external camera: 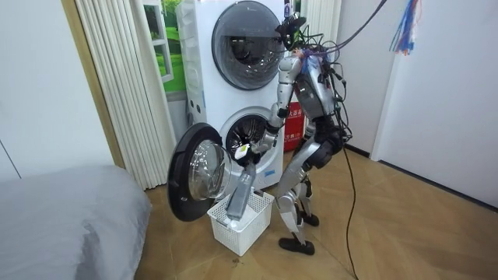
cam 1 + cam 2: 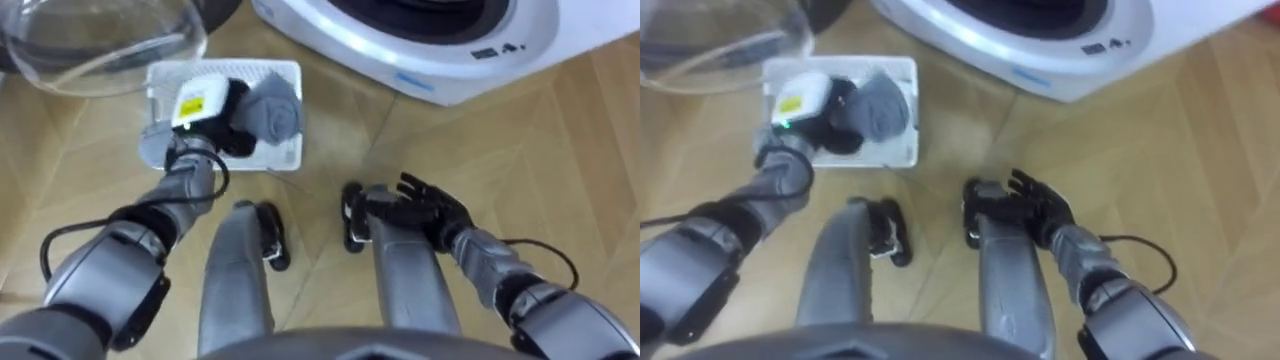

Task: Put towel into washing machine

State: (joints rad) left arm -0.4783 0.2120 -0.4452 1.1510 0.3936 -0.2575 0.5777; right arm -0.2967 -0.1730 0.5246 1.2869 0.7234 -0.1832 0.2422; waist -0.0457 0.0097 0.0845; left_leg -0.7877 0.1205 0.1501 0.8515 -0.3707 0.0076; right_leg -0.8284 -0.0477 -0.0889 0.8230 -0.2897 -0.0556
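At the upper left of the left eye view the round glass door (image 2: 100, 45) of the washing machine stands open; just beside it a white basket (image 2: 290, 150) stands on the wooden floor (image 2: 580, 160); the left hand (image 2: 205, 105) is above the middle of this basket, and its dark fingers are curled around the grey towel (image 2: 275, 112); from above, the towel is a bunched grey mass over the right half of the basket, near its far right corner; in the room view the towel hangs from this hand as a long strip, and its lower end reaches into the basket; the washing machine (image 2: 420, 50) itself is at the upper right, with its opening facing the robot, and the towel is outside it; the right hand (image 2: 425, 210) is low at the right, above the floor beside the robot's knee, with the fingers spread and almost straight, holding nothing.
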